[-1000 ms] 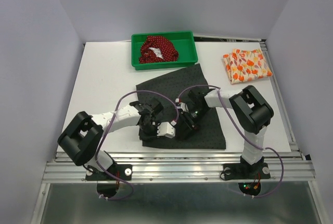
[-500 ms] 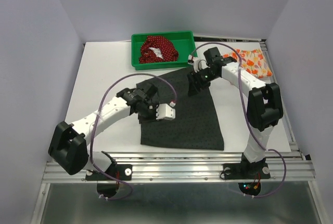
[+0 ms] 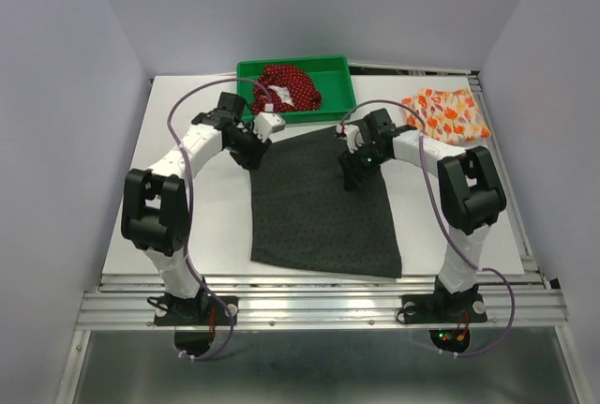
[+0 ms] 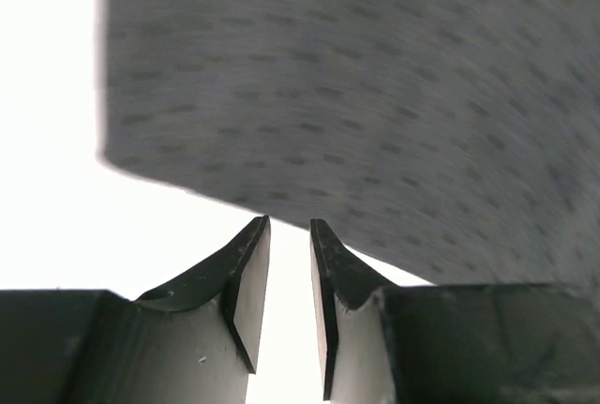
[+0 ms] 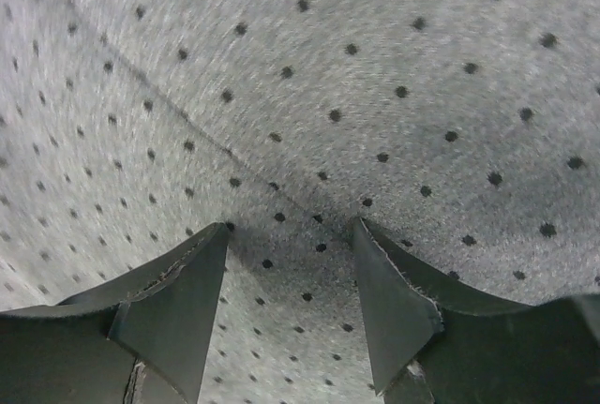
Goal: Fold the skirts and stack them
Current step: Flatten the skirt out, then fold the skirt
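Observation:
The charcoal-grey skirt [image 3: 323, 207] lies spread flat in the middle of the table. My left gripper [image 3: 253, 151] hovers at its far left corner. In the left wrist view the left gripper [image 4: 289, 226] stands open by a narrow gap, with only white table showing through and the skirt's edge [image 4: 375, 95] just beyond the tips. My right gripper [image 3: 352, 173] is over the skirt's upper right part. Its jaws [image 5: 292, 226] are open, tips down on the dotted grey cloth [image 5: 309, 76]. The dark red dotted skirt [image 3: 286, 88] is bunched in the tray. The orange-and-white skirt [image 3: 445, 115] lies folded at the far right.
A green plastic tray [image 3: 309, 115] sits at the far middle, just behind the grey skirt's top edge. White table [image 3: 187, 198] stretches left of the skirt. Grey walls close in the left, right and far sides.
The left arm swung from the skirt's near middle out to its far left corner. The right gripper went up to the far edge, then came back a little onto the cloth.

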Controlling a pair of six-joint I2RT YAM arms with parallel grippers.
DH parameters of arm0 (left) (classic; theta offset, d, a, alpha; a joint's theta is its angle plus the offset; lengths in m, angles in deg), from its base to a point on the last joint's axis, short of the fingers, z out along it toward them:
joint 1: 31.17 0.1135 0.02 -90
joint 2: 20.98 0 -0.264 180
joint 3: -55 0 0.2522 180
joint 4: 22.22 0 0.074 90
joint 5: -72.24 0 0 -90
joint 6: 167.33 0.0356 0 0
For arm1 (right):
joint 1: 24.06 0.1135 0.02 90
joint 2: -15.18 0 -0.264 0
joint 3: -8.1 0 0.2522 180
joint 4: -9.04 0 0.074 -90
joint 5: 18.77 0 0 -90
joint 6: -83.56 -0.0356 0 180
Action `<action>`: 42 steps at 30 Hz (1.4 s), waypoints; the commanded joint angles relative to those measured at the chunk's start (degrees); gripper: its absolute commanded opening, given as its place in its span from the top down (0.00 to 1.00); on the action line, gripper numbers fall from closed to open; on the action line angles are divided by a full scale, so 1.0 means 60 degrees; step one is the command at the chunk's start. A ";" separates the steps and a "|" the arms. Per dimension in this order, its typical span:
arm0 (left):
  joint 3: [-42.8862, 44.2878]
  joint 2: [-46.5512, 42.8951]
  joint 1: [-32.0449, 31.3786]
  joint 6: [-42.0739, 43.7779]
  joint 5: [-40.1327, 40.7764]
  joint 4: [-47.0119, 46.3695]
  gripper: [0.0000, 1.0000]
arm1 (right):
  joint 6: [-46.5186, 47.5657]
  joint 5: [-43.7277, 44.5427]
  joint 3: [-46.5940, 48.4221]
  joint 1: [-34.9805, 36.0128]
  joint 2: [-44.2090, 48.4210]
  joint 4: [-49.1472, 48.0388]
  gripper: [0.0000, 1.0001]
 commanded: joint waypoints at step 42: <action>0.4835 0.4091 0.1027 0.1215 -0.1186 0.0785 0.38 | 0.5361 0.0581 0.5739 -0.1357 -0.2910 0.2639 0.32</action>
